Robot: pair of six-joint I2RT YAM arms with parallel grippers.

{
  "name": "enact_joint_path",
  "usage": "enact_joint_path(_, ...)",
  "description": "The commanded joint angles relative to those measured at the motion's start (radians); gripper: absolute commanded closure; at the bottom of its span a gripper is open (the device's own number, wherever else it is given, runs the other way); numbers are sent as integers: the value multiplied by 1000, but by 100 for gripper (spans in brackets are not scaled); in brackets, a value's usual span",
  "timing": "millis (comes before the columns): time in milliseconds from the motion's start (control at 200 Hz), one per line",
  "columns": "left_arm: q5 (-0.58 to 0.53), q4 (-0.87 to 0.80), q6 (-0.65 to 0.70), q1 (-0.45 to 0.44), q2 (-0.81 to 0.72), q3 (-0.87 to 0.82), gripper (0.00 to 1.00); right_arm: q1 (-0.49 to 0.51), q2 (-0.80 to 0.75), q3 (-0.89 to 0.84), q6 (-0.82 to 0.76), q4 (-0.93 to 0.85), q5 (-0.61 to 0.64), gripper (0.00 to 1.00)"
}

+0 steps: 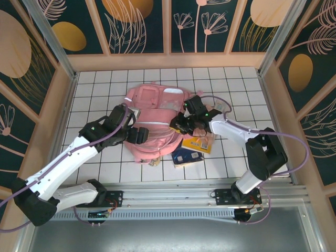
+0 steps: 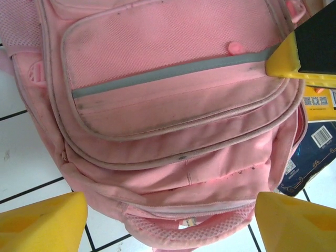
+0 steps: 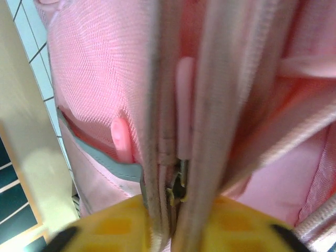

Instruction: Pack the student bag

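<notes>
Left fingers [image 2: 42, 223] stood wide open above student bag's [image 1: 155, 123] near end, holding nothing. Bag lay mid table [image 1: 236, 89], long axis near to far. Beyond, right fingers [image 3: 113, 226] clamped its right-side zip seam [image 3: 178, 157].

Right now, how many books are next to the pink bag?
2. An orange book lies beside the student bag on the right arm's side; a dark blue book lies next to it, closer to the robot. Others may hide under the bag.
</notes>
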Motion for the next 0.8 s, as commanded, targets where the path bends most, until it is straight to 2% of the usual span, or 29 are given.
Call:
enact_joint_path(0,-19,34,5,-8,-31,-20,9,13,5,62,-8,32,39,100)
enact_joint_path(35,-12,45,6,-9,-42,-28,1,16,3,70,4,43,39,100)
enact_joint_path(190,-14,47,-49,-16,-86,-43,1,37,-28,149,105,69,94,100)
enact_joint_path(320,22,7,-145,-17,-97,37,1,52,-71,195,252,135,170,100)
enact_joint_path(460,155,-81,-193,-17,-44,159,1,73,-50,301,282,112,230,100)
enact_joint_path(610,212,-192,-310,-16,-7,165,1,82,-31,382,293,108,289,100)
enact_joint_path(650,210,-202,-348,-16,-17,162,1,85,-27,405,292,107,309,100)
enact_joint_path(726,119,-271,-443,-17,-28,184,1,88,-16,443,291,109,322,100)
enact_joint_path(796,123,-301,-458,-17,4,221,1,95,-2,469,282,109,326,100)
